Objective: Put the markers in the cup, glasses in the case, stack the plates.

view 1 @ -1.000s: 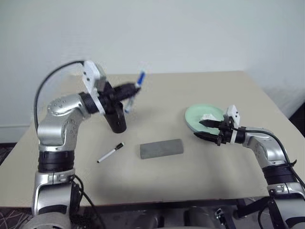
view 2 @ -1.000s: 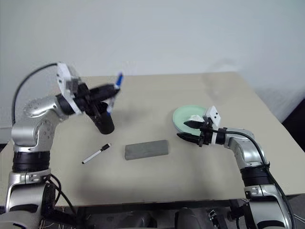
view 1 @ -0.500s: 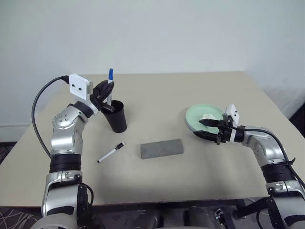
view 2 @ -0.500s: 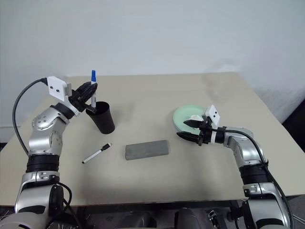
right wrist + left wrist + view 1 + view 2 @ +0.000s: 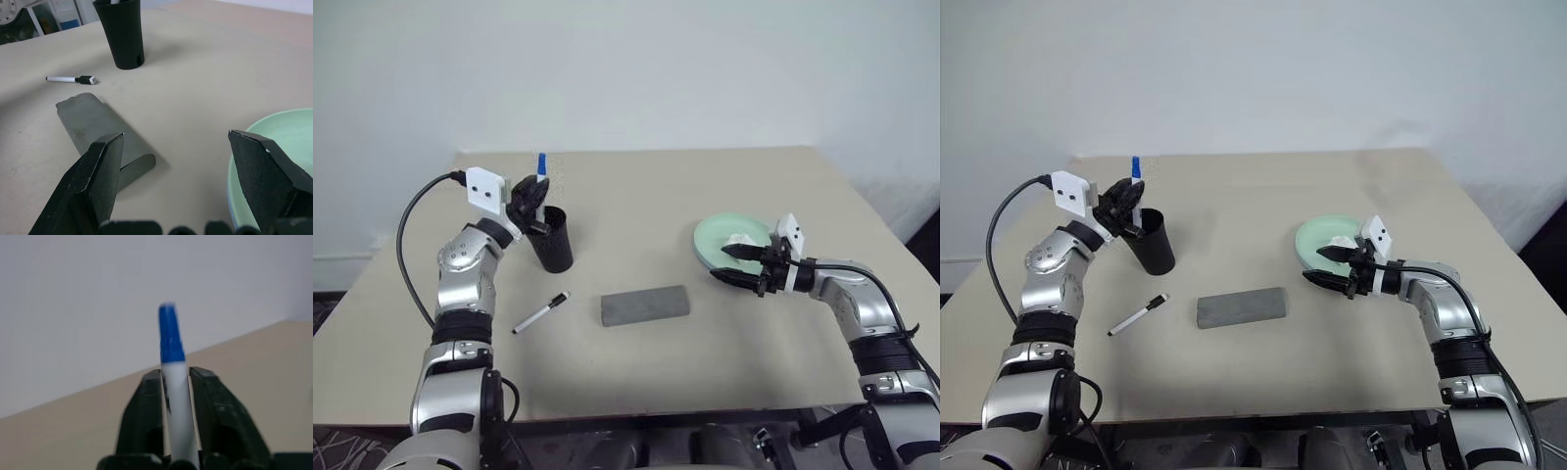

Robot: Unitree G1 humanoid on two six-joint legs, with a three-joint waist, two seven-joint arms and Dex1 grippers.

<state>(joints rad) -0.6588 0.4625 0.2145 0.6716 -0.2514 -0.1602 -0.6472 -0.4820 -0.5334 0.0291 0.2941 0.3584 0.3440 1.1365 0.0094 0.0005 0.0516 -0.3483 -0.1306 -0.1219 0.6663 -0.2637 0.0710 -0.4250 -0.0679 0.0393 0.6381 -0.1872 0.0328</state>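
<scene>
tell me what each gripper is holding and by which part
The left gripper has the thin white blue-capped marker between its fingers, by the barrel below the cap. The right gripper is open, holding nothing.

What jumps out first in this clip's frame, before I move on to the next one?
The left gripper stands over the black cup at the table's far left, the blue-capped marker upright between its fingers. The black-capped marker lies loose in front of the cup, beside the grey case. The right gripper hangs open at the mint green plate.
</scene>
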